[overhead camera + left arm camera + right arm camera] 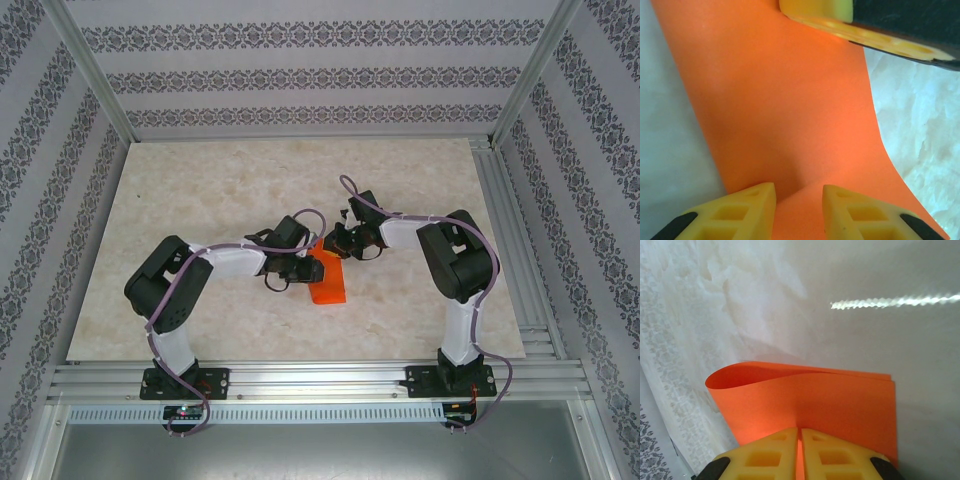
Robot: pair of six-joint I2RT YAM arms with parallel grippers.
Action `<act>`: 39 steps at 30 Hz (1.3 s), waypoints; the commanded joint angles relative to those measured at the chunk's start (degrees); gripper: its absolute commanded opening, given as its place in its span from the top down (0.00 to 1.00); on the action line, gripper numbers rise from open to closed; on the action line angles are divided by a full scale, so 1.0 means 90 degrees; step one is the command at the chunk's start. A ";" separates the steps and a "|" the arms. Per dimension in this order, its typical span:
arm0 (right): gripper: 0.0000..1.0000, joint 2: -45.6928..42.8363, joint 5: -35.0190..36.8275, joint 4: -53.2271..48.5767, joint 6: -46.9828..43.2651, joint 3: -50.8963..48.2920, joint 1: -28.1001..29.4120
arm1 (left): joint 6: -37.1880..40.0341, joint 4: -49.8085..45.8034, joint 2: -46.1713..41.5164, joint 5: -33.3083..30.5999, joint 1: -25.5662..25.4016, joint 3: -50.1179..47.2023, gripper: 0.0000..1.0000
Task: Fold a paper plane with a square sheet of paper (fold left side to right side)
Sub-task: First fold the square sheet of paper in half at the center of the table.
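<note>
We find the sheet of paper (pixel 329 284) near the middle of the table (pixel 200 190), slightly toward the near edge, between the ends of the left arm (pixel 235 262) and the right arm (pixel 400 236). From above it presents a narrow orange outline. Its far end reaches in between the two wrists and its near end lies free on the table. In the right wrist view we see the sheet (pixel 815 400) doubled over. Two layers run together, joined along one side by a rounded bend that is not pressed flat, and the upper layer stands slightly clear of the lower one at that bend. The right fingers (pixel 765 457) are pressed together on the edge of the sheet, both yellow pads meeting on the orange paper, so we record a pinch on the sheet. In the left wrist view the left fingers (pixel 747 212) stand apart. Orange paper shows in the gap between them and extends ahead of them across the frame. We cannot tell whether the left pads touch the paper. One of the right fingers (pixel 820 10) appears at the top of that view, at the far part of the sheet (pixel 785 110), with pale table surface on either side of the paper.
</note>
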 commanded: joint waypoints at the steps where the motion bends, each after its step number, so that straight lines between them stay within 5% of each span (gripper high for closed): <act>1: 0.88 0.0336 0.0514 -0.0327 -0.0086 -0.0099 0.0046 | 0.0131 -0.0378 -0.0037 0.0344 -0.0202 -0.0258 0.66; 39: 0.87 0.0427 0.0458 -0.0311 -0.0084 -0.0109 0.0078 | -0.0228 0.0276 -0.0487 0.0276 -0.1027 -0.0567 0.64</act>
